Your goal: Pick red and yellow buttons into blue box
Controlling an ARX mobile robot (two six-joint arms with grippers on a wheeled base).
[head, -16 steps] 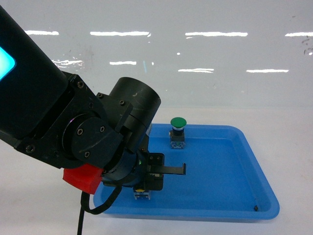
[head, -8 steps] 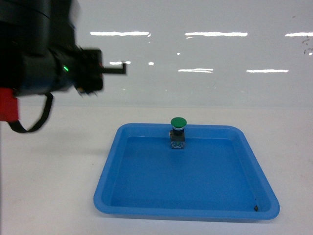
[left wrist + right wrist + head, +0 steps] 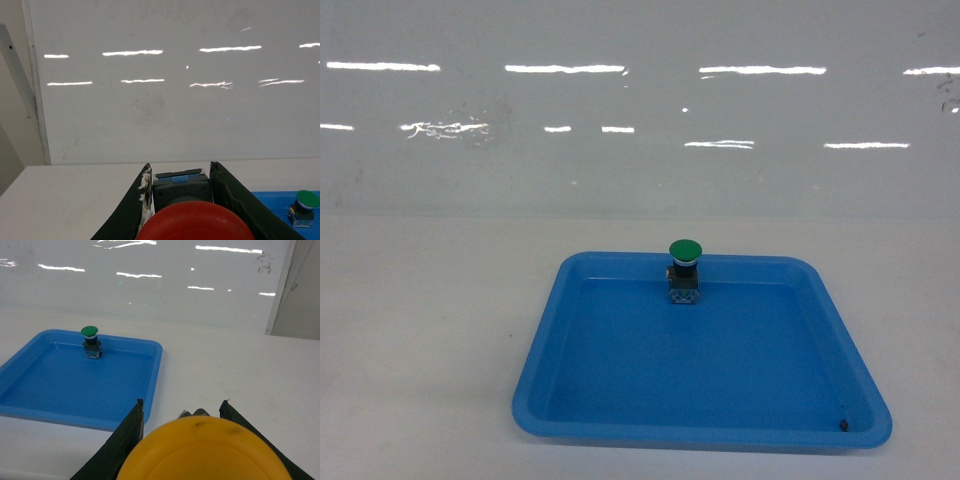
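The head view showed only the green button (image 3: 685, 250) in the shallow tray (image 3: 550, 345). In the left wrist view, the left gripper (image 3: 180, 197) had its fingers clamped on the red button (image 3: 195, 222). In the right wrist view, the right gripper (image 3: 182, 432) likewise gripped the yellow button (image 3: 205, 450). Both seemed mid-carry; the blue box, unseen, needed finding next.

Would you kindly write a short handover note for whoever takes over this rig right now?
Left gripper: shut on the red button.
Right gripper: shut on the yellow button.
Both grippers are out of the head view.
Only the green button remains in the shallow blue tray; leave it.
Done: both buttons picked.
Left: drop both into the blue box, which no view shows.
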